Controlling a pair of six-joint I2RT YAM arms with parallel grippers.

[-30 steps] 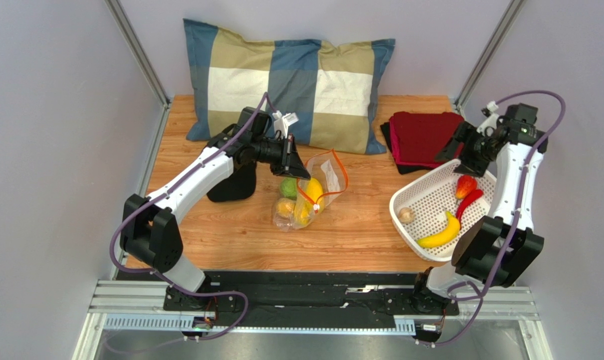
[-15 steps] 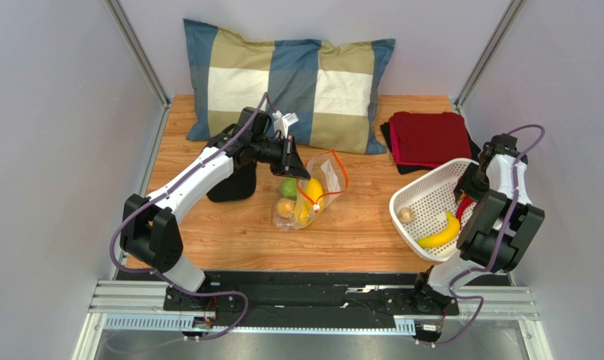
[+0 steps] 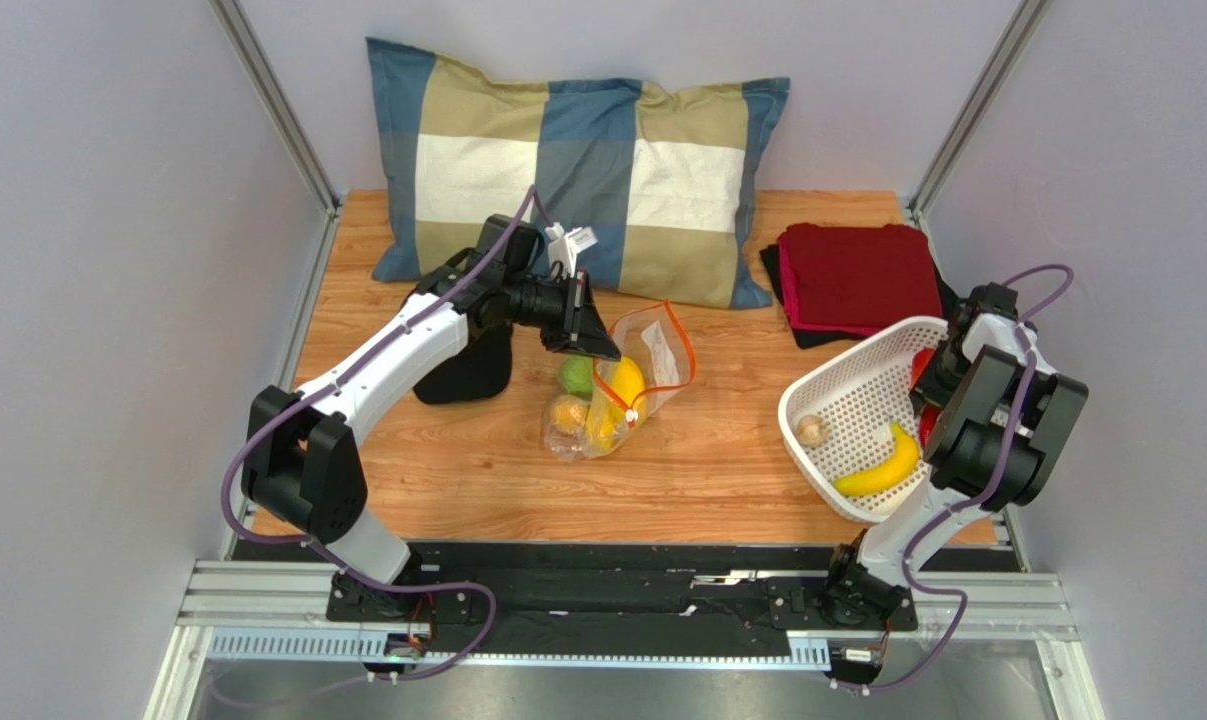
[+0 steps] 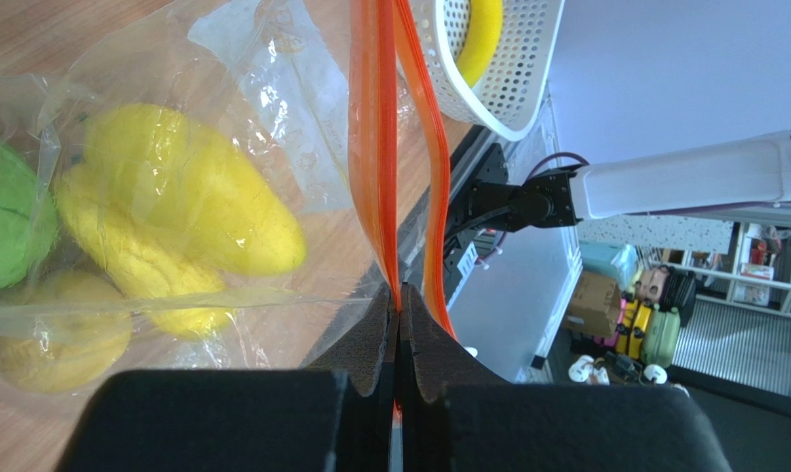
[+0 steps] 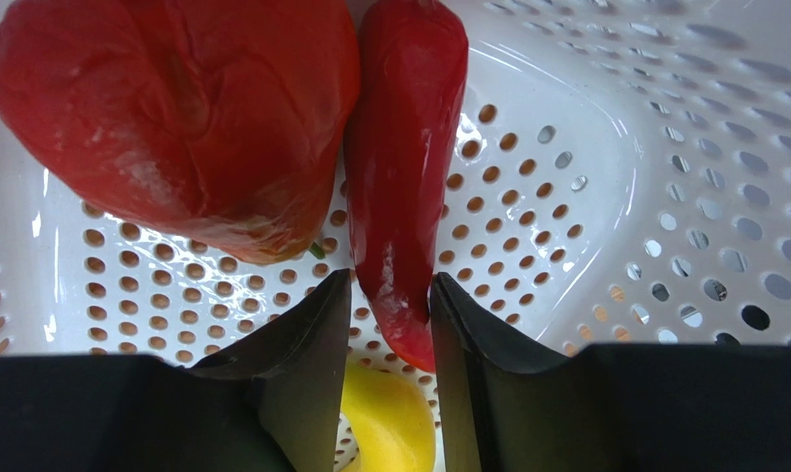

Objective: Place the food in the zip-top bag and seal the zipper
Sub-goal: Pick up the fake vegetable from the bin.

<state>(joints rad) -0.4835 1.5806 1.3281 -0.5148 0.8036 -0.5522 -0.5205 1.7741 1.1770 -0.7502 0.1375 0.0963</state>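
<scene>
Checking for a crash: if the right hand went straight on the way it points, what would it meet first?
The long red pepper, whose tip lies between the fingers of the right hand; behind it is the white basket. Contact may already exist.

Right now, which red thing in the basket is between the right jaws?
The long, slim red pepper; the fat, rounded red piece lies beside it, outside the jaws.

Top cam: right arm [image 3: 997,413] covers right gripper [image 5: 389,285] & most of red chili [image 5: 404,177] & rounder red piece [image 5: 173,118] in white basket [image 3: 842,393]. R wrist cam: both cut at top edge; banana [image 5: 389,433] mostly under that gripper. L wrist cam: green piece [image 4: 5,231] cut at left edge; zip-top bag [image 4: 271,88] runs out of frame.
</scene>
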